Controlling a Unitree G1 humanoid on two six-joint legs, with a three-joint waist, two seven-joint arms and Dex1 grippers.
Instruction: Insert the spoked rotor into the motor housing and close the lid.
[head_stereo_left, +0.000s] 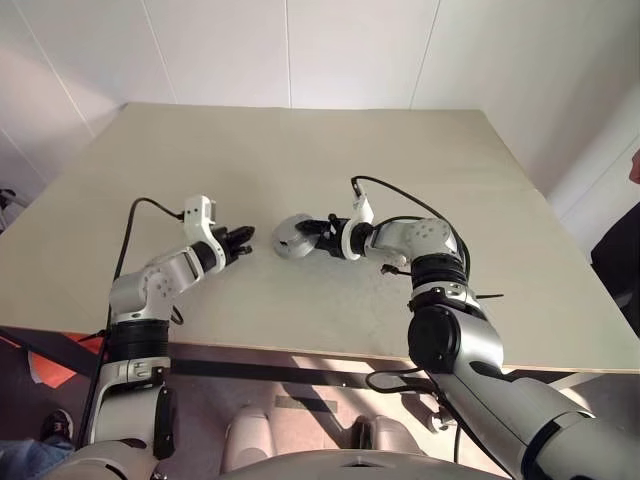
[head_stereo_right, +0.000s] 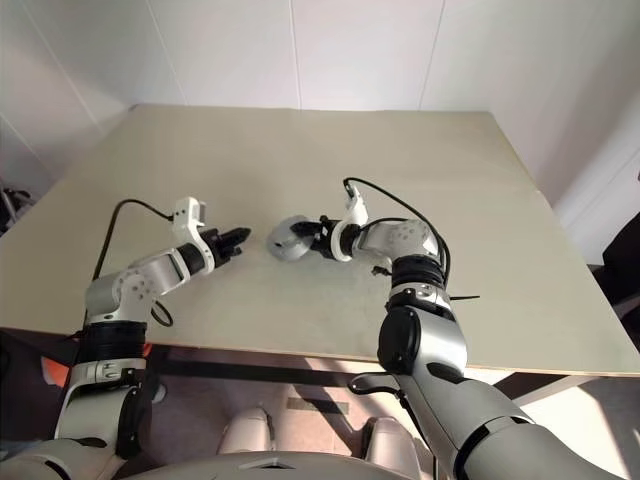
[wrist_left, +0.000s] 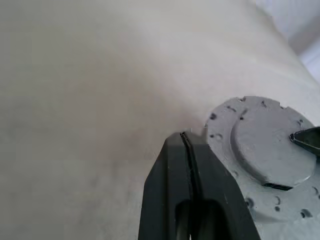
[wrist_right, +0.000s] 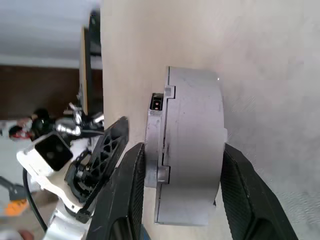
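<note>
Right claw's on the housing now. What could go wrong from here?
The round grey metal motor housing is held on edge, pinched across its flat faces by the right claw; it may slip or roll free. The shut left claw sits close to its rim and could knock it.

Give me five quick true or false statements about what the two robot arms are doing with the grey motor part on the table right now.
1. The right tool grips the round grey metal motor assembly across its thickness. True.
2. The left tool is wide open. False: its two black fingers are pressed together.
3. The left tool holds the assembly. False: it is empty, just beside the assembly's rim.
4. The beige table stands by a white wall. True.
5. The assembly lies flat on the table. False: it is tilted up on its edge.
</note>
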